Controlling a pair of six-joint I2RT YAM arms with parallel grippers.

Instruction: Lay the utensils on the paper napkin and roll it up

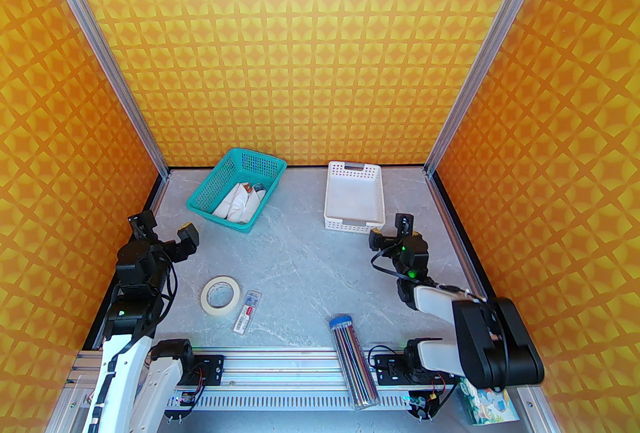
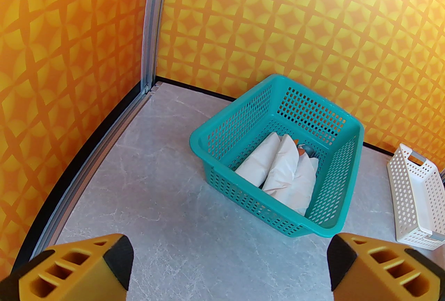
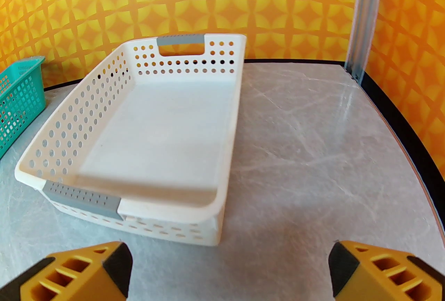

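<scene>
While both arms hung low over the bench point(image 1: 310, 261), I noted the layout.

Left end effector point(image 1: 165, 228): jaws spread wide, nothing between them, poised above bare bench near the left wall, pointing toward the teal basket point(image 1: 210, 178). Right end effector point(image 1: 390, 229): likewise wide open and empty, just short of the near end of the white slotted tray point(image 1: 330, 196).

Teal basket sat far left, skewed to the back wall. Inside lay a few rolled white paper bundles point(image 2: 281, 171), side by side on the basket floor. At their far ends I saw an orange tip point(image 2: 298, 151) and, touching it, a dark grey rounded piece point(image 2: 308, 151). Whether these belonged to the utensils I could not tell; most of each was hidden in the paper.

White tray stood far right, well apart from the basket, its long side running away from me. Its floor read plain white from the right wrist camera; whether the paper napkin lay flat in it I could not tell, white on white.

Nearer me, left of centre: a roll of masking tape point(image 1: 206, 297) lying flat, a small clear case point(image 1: 247, 312) just beside it on the right. A clear tube of pencils point(image 1: 352, 361) lay across the front rail. A cartoon-printed tissue pack point(image 1: 487, 408) sat at the near right corner, partly behind the right arm.
</scene>
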